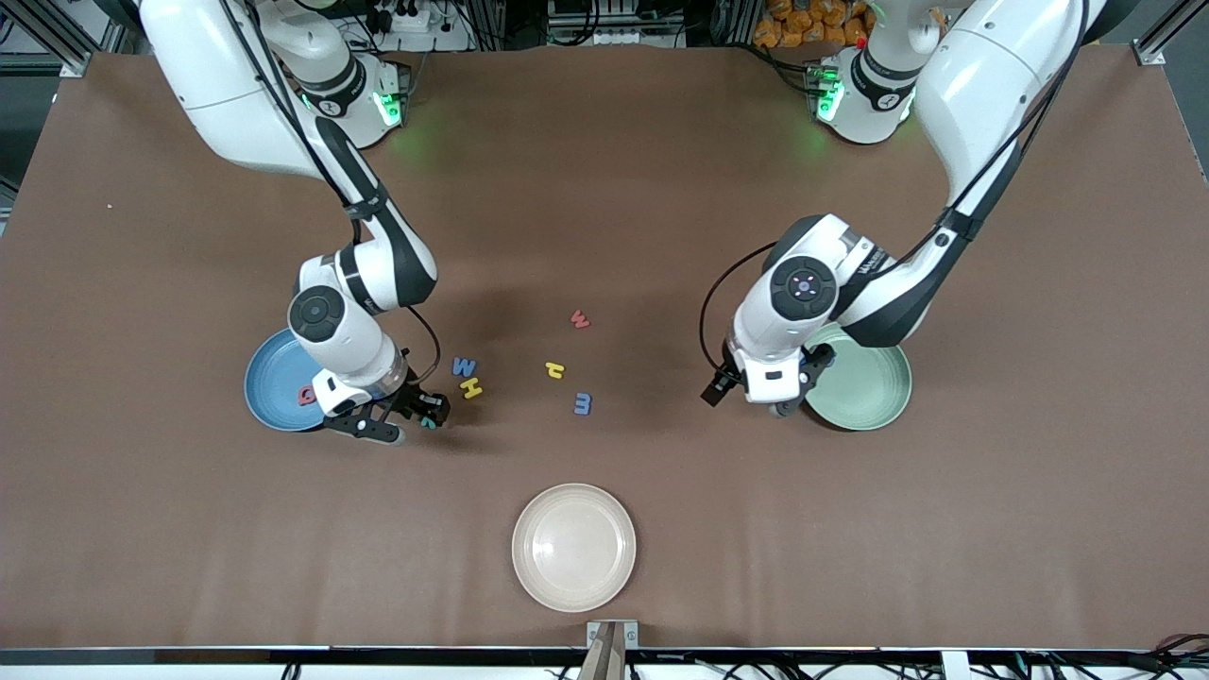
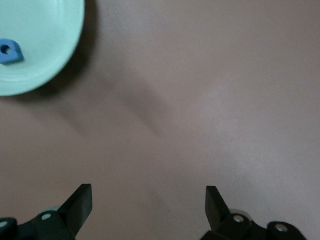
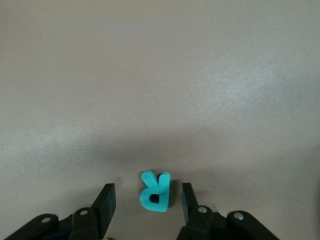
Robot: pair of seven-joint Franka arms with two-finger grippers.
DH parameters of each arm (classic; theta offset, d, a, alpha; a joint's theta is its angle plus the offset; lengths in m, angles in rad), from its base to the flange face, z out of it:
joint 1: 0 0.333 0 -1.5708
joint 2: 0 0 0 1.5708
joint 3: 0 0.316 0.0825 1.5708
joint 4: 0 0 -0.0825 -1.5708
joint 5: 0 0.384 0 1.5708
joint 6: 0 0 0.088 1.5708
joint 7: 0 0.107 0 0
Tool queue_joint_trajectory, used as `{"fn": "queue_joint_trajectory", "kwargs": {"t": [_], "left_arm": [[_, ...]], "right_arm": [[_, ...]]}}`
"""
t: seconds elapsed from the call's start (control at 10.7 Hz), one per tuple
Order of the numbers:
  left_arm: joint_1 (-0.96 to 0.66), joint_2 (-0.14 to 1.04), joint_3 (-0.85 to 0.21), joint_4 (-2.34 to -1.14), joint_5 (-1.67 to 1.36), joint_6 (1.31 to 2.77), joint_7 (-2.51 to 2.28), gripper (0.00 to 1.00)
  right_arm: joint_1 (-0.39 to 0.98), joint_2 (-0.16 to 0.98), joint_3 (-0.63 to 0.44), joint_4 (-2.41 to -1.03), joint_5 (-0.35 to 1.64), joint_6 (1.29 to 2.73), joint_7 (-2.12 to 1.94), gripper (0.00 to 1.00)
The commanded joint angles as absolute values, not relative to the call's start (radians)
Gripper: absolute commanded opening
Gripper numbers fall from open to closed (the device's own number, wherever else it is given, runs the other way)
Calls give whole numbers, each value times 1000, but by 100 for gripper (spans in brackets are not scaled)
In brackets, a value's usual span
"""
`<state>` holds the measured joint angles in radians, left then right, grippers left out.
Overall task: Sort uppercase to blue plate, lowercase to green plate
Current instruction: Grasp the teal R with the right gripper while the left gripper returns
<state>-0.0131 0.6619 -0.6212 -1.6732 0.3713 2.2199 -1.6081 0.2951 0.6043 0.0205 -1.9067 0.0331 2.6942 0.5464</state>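
On the blue plate (image 1: 269, 382), at the right arm's end of the table, the red Q (image 1: 306, 395) already lies. Just beside it the right gripper (image 3: 147, 200) is low over the cloth, fingers open around the teal R (image 3: 155, 190), not yet closed on it. Loose between the plates lie five letters: blue W (image 1: 464, 365), yellow H (image 1: 471, 386), yellow h (image 1: 554, 370), red w (image 1: 580, 319), blue m (image 1: 583, 403). The left gripper (image 2: 149, 205) hangs wide open, empty, beside the green plate (image 1: 874, 387), which holds one blue g (image 2: 10, 51). So two of eight are sorted; one cream plate (image 1: 573, 547) sits nearest the camera
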Motion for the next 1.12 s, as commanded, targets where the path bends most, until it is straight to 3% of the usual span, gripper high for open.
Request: {"fn": "queue_joint_trajectory", "kwargs": {"t": [0.0,0.37,0.75,1.03], "left_arm": [[-87,707,-609,-1614,394,2207,-1603,100],[-227,750,-557,-1548,382,2204,-1615,100],[-403,772,-421,-1500,289,2206,-1617,100],[-455,804,-405,-1460,252,2206,-1624,100]], "right_arm": [[301,612,18,-1907,43,2714,572,58],[304,632,17,-1907,40,2741,574,50],[305,646,15,-1908,37,2769,574,47],[307,647,14,-1919,25,2781,574,39]]}}
